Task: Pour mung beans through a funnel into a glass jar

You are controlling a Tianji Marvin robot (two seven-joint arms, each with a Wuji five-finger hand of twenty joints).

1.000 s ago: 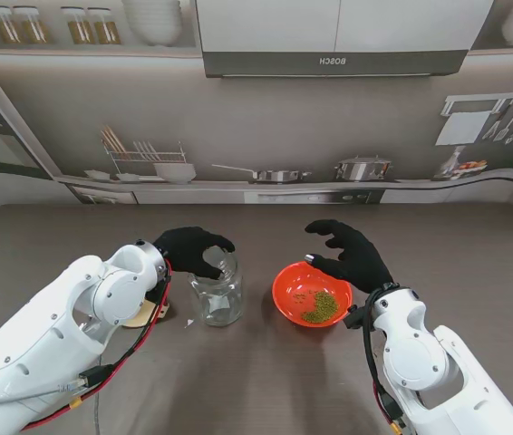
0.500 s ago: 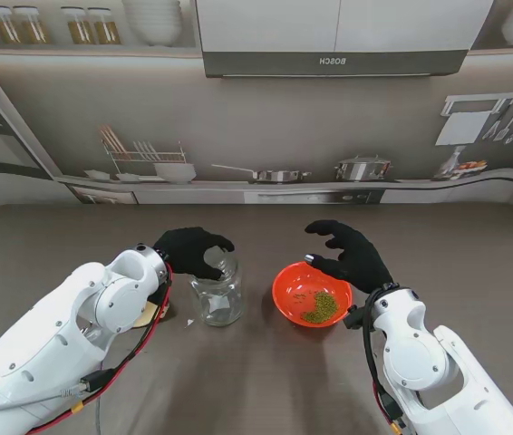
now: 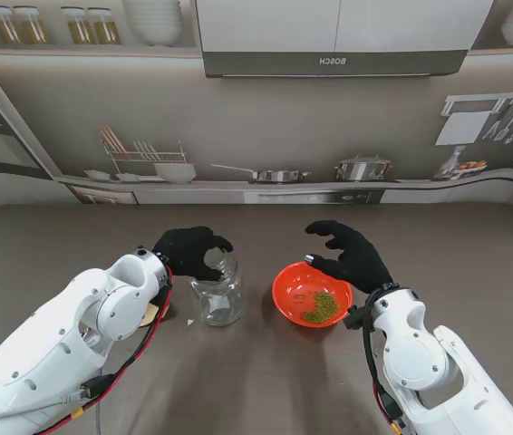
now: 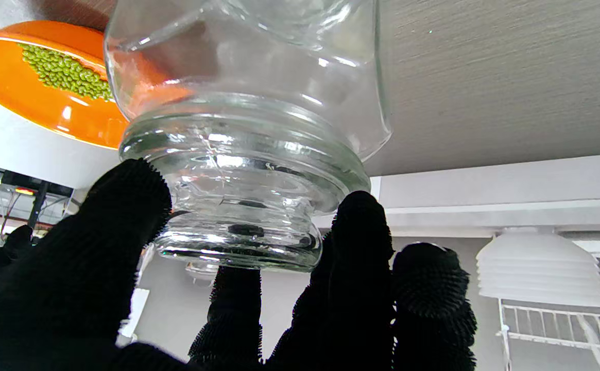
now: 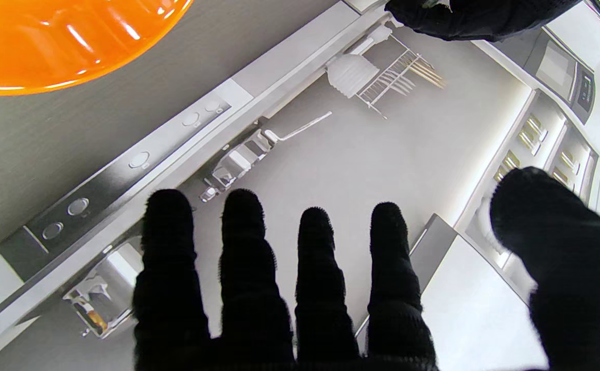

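The stand's view shows, at the far left, the white left arm crossing the grey-brown table (image 3: 266, 381), and tucked just beside its wrist a pale, flat object (image 3: 150, 314), mostly hidden by the arm, so what it is cannot be told. Next comes the left hand (image 3: 190, 251), black-gloved, curled over the mouth of the one glass jar (image 3: 217, 294), which stands upright and looks empty. In the left wrist view its fingers (image 4: 356, 242) press on the threaded neck on one side and the thumb on the other, so the hand is clamped on the jar's neck. A small pale scrap (image 3: 188, 323) lies on the table just beside the jar, nearer to me.

To the right, apart from the jar, sits one orange bowl (image 3: 289, 288) with a heap of green mung beans (image 3: 324, 306) in its right half. The right hand (image 3: 351, 255) hovers at the bowl's far right rim, palm down; the right wrist view shows its four fingers (image 5: 243, 247) spread and the thumb held wide, gripping nothing.

Nothing stands between jar and bowl. A printed kitchen backdrop (image 3: 329, 109) closes the far side.
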